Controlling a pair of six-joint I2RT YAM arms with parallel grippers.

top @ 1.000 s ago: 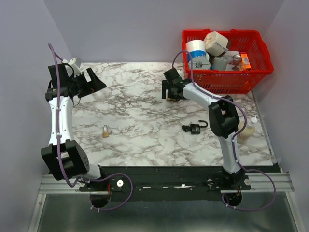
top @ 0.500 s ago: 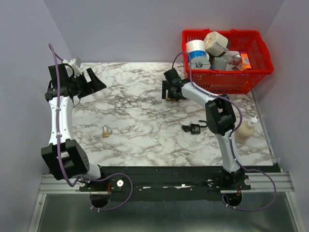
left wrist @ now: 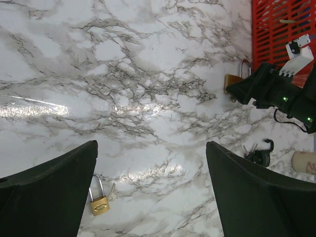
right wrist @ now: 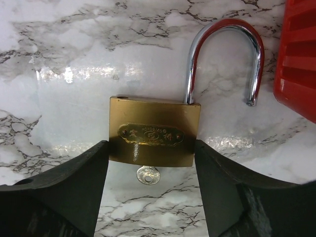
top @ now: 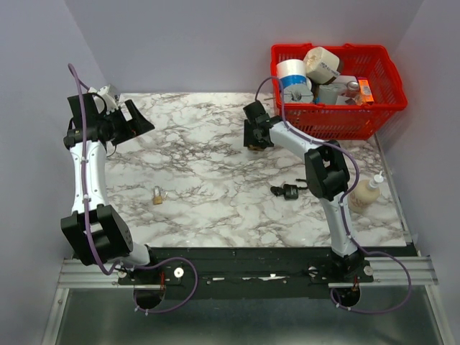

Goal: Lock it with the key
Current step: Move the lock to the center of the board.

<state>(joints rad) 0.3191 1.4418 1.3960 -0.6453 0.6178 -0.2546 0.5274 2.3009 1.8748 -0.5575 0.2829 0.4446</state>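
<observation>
Now the right pincer (right wrist: 151, 145) is set over a brass padlock (right wrist: 153, 131) lying flat on the tabletop (right wrist: 59, 59), just beside the red basket (right wrist: 298, 59). Its fingers (right wrist: 59, 197) are seen at both sides of the brass body, but whether it is squeezed cannot be told. Likely the lock is meant to be held steady. Its loop (right wrist: 224, 24) is swung open, and a small silver key head (right wrist: 148, 175) is seen at its bottom. The key (top: 277, 190), a black-headed bunch, is lying near the right, beside the black padlock (top: 290, 191). The left pincer (top: 140, 121) is held wide apart, empty, far left. Tiny letters on the brass plate (right wrist: 148, 134) cannot be read.
</observation>
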